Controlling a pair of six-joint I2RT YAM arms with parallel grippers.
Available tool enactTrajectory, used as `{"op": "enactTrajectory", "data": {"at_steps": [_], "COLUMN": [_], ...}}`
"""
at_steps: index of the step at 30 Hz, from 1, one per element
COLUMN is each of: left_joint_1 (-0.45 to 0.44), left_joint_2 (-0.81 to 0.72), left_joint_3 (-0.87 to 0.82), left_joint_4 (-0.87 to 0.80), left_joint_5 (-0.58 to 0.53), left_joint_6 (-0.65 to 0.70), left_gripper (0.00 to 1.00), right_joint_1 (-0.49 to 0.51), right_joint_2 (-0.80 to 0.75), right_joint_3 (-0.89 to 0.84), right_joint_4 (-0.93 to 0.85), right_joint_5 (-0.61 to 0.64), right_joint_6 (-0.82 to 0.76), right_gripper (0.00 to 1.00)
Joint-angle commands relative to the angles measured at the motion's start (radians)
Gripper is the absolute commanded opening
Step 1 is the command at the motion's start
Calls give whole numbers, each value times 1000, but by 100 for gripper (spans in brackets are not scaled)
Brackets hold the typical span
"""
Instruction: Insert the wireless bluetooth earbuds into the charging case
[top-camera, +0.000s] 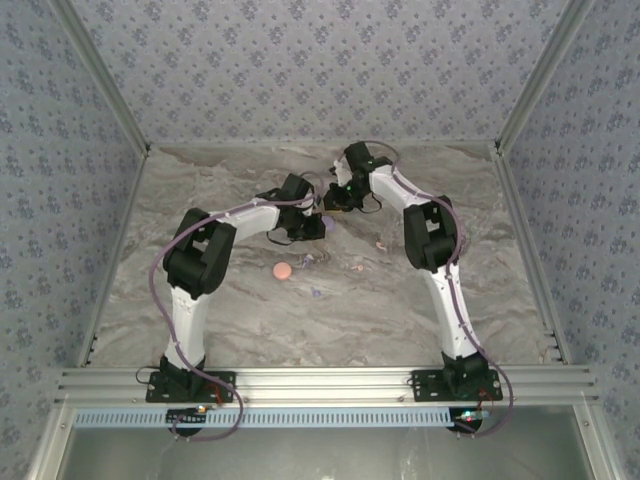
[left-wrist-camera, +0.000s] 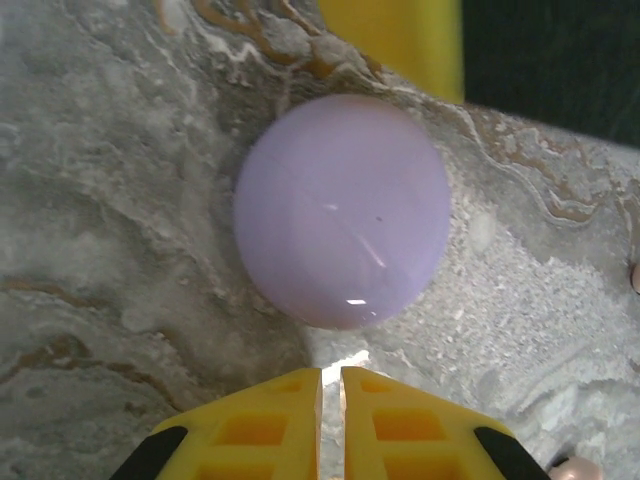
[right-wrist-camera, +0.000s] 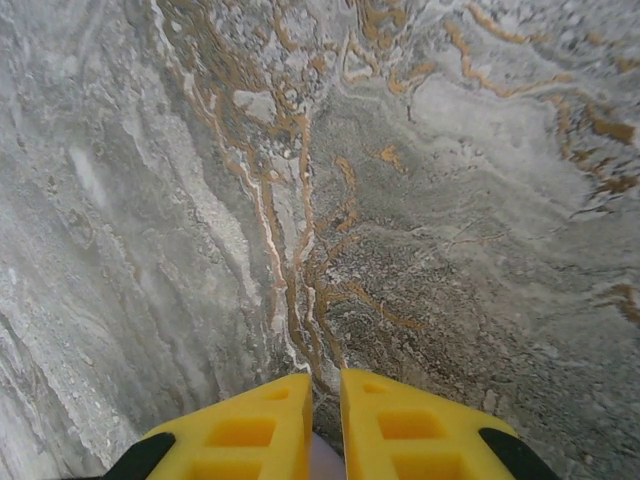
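A closed, round lilac charging case (left-wrist-camera: 340, 210) lies on the marble table, and both grippers meet at it (top-camera: 331, 222). My left gripper (left-wrist-camera: 331, 378) is shut, its tips just short of the case's near edge. A yellow finger (left-wrist-camera: 395, 40) of the right gripper stands at the case's far edge. My right gripper (right-wrist-camera: 326, 380) is shut, with a pale lilac sliver (right-wrist-camera: 325, 462) in the narrow gap; I cannot tell whether it is gripped. The earbuds lie loose as tiny specks: lilac (top-camera: 320, 293), pinkish (top-camera: 358, 267) and pinkish (top-camera: 380, 243).
A pink round case (top-camera: 283, 270) lies on the table in front of the left arm. Patterned walls close in the table on three sides, with metal rails (top-camera: 320, 380) along the near edge. Small pinkish bits (left-wrist-camera: 572, 466) lie near the left gripper.
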Motion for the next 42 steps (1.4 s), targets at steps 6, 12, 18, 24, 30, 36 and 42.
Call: {"op": "enactTrajectory", "data": {"at_steps": [6, 12, 18, 24, 30, 36, 42], "left_joint_1": [19, 39, 56, 65, 65, 67, 71], "left_joint_2": [43, 64, 84, 101, 128, 141, 151], "left_joint_3": [19, 40, 71, 93, 125, 146, 162], "left_joint_4": [8, 12, 5, -11, -14, -41, -41], "left_joint_5": [-23, -21, -30, -72, -58, -91, -80], "left_joint_6": [-22, -31, -40, -60, -66, -63, -59], "left_gripper": [12, 12, 12, 12, 13, 15, 19], "right_joint_1": [3, 1, 2, -1, -5, -3, 0], "right_joint_2": [-2, -54, -104, -159, -195, -225, -250], "right_joint_3": [8, -77, -167, -253, -320, -359, -393], "right_joint_4": [-65, -44, -20, -1, 27, 38, 37], "right_joint_5": [1, 9, 34, 63, 57, 41, 38], "right_joint_6": [11, 6, 11, 13, 5, -5, -22], "right_gripper": [16, 17, 17, 17, 18, 19, 20]}}
